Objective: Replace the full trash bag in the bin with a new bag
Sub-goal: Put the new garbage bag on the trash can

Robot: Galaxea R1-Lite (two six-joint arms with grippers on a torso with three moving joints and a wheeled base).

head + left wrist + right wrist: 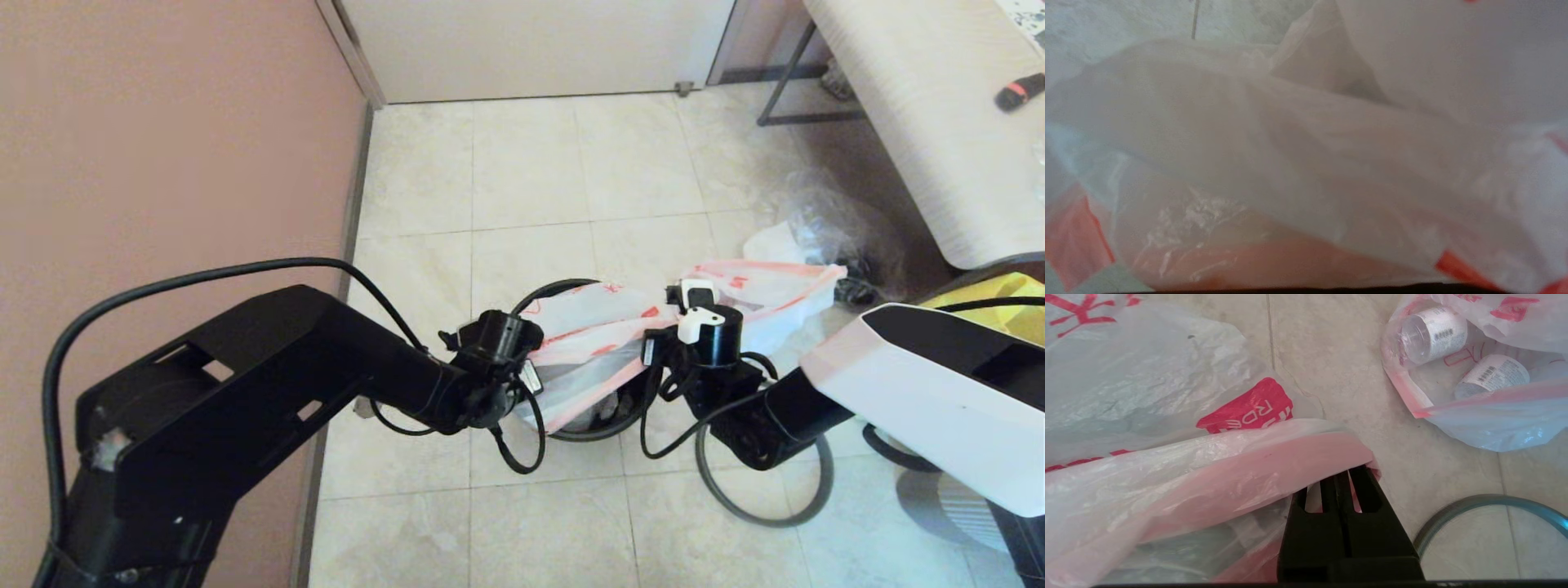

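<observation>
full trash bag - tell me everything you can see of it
Thin translucent white plastic with pink-red edges and small red marks, the full trash bag lies slumped on the tiled floor, apart from the new bag, mouth open. Two clear bottles with white barcode labels lie inside.

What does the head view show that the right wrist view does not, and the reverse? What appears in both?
Only the head view: the bin under the new bag, the left hand at the bin's left side, and a yellow tote. Only the right wrist view: the right hand shut on the new bag's pink edge, and two bottles inside the full trash bag. Both: the two bags and the grey hoop lying on the floor.
</observation>
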